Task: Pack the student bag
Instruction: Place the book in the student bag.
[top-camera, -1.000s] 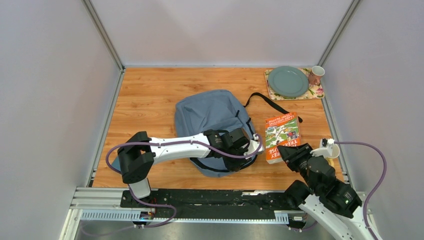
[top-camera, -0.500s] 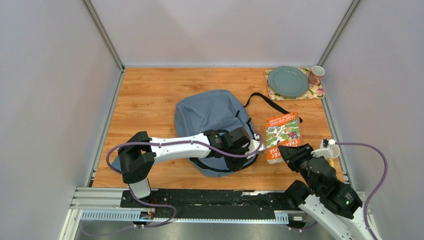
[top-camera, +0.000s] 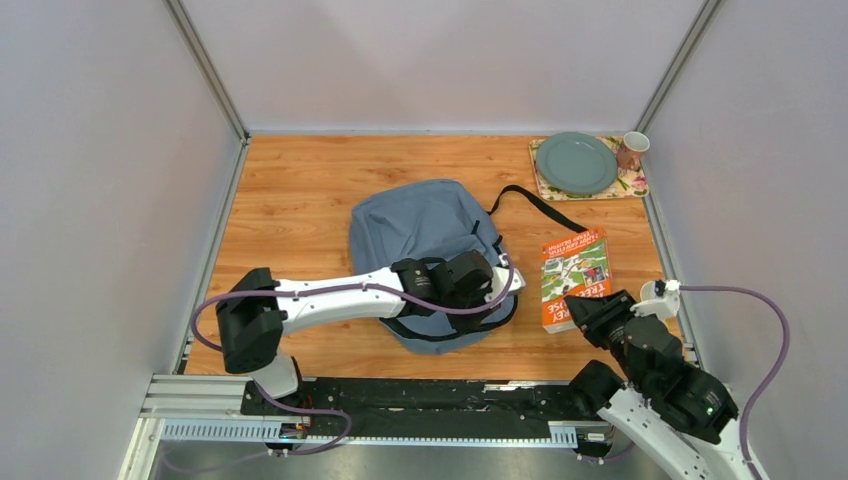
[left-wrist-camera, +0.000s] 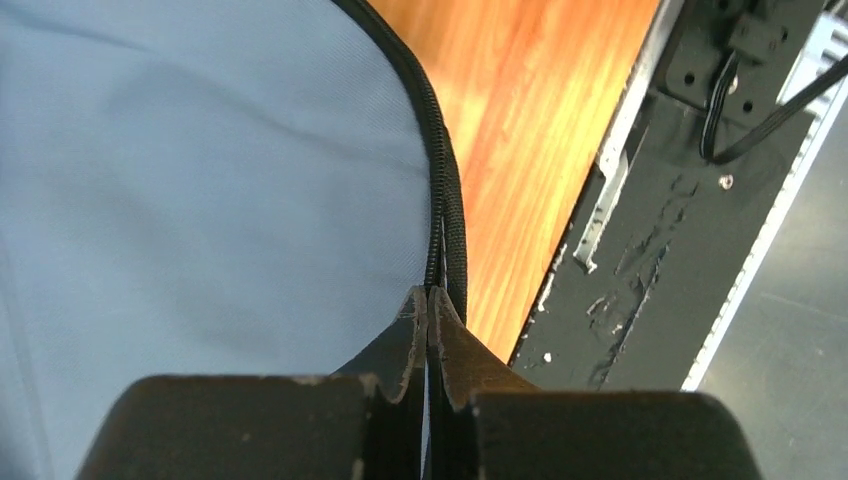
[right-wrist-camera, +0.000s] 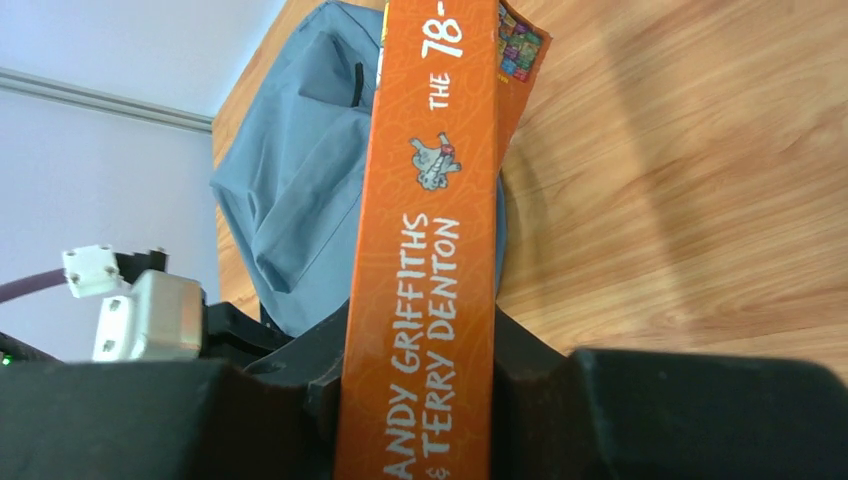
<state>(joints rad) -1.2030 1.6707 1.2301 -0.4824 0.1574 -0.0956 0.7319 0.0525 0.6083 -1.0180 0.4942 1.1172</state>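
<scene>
The left arm (top-camera: 340, 292) hides part of the student bag's (top-camera: 415, 225) middle from above, the book's (right-wrist-camera: 425, 250) spine title runs off frame after "THE 78-" — and the mug's (top-camera: 632, 150) pattern is too small to read

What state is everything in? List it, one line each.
student bag: lying flat, zip pinched.
left end effector: shut on the bag's zip.
book: closed, gripped at its spine.
right end effector: shut on the book.
plate: empty, on its mat.
mug: upright beside the plate.
</scene>
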